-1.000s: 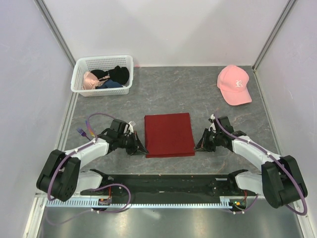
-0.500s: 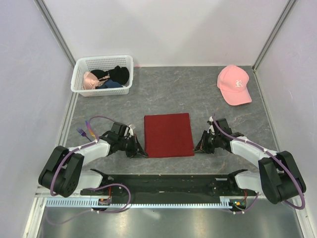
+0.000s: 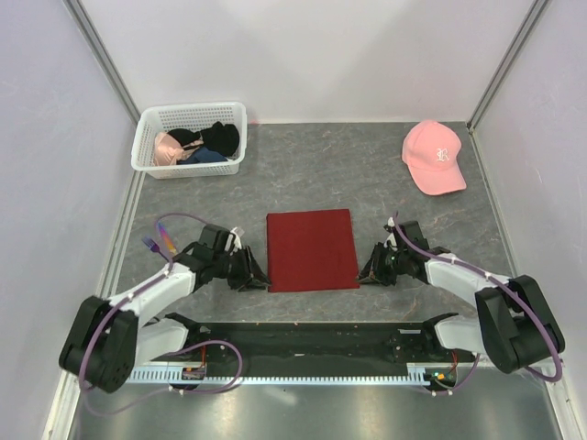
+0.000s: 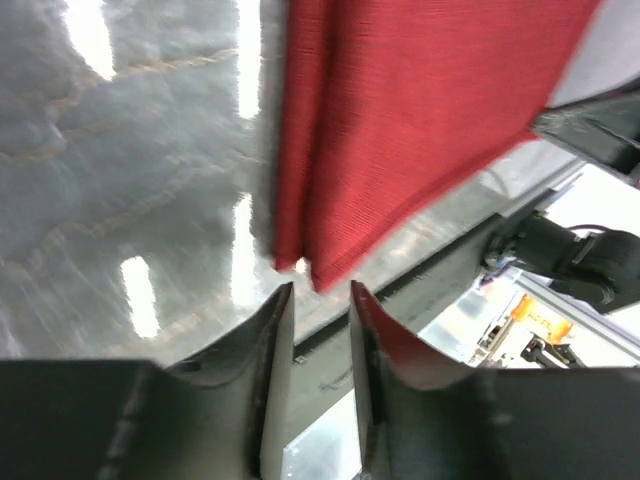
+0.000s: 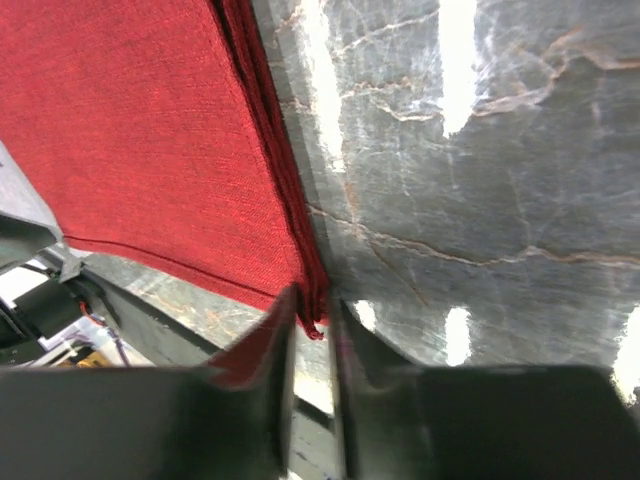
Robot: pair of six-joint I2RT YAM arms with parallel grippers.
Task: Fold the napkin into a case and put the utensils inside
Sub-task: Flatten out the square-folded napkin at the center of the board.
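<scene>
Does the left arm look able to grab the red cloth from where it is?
Probably yes. The left arm has its jaws, a little apart, right at the napkin's near left corner, with only bare table between.

Basket (image 3: 188,169) left, cap (image 3: 433,158) right, behind napkin (image 3: 311,249)

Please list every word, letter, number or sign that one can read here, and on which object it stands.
"R", perhaps: a white embroidered letter on the pink cap, too small to read with certainty.
No readable text shows on the napkin or the basket.
</scene>
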